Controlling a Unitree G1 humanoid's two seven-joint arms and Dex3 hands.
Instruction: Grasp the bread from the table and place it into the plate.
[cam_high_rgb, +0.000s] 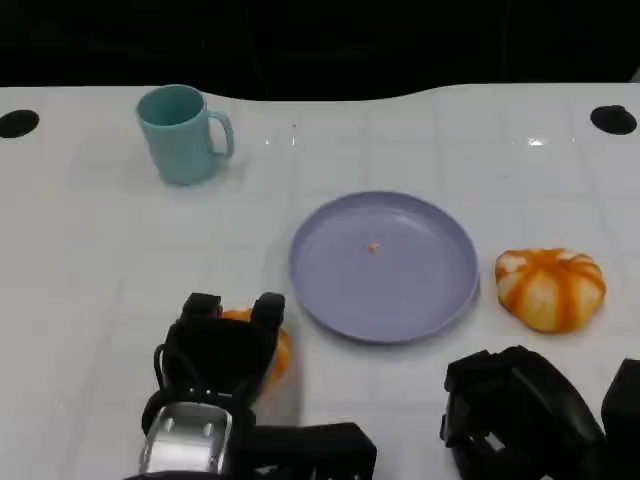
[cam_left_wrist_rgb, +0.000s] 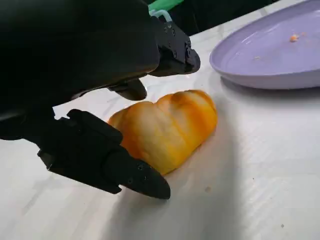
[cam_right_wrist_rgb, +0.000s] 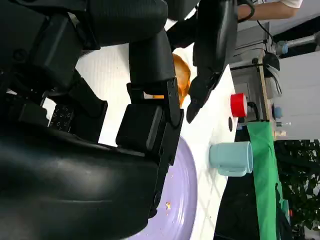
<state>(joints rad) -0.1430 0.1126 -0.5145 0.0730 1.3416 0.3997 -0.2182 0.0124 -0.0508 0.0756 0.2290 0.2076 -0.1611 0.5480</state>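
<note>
I saw my left robot hand (cam_high_rgb: 222, 350) cupped open around the bread (cam_left_wrist_rgb: 165, 127) on the counter (cam_high_rgb: 90, 260), at eight o'clock from the plate (cam_high_rgb: 384, 266), not yet gripping it.

The left robot hand (cam_high_rgb: 222, 352) was matte black throughout, built of blocky, angular segments with squared knuckle housings. Behind it sat a silver metal forearm (cam_high_rgb: 186, 442) with a brushed, faintly reflective face and small round fastener marks, joined to a black bracket. In the left wrist view its fingers (cam_left_wrist_rgb: 107, 160) were thick and slab-sided, tapering to rounded, glossy tips, and the shell above them was smooth, rounded and featureless black. The right robot hand (cam_high_rgb: 520, 415) was likewise black, bulky and faceted, with boxy links. In the right wrist view its fingers (cam_right_wrist_rgb: 150, 95) showed rectangular plates, hard edges, a panel of small dots, and a broad curved black shell.
</note>
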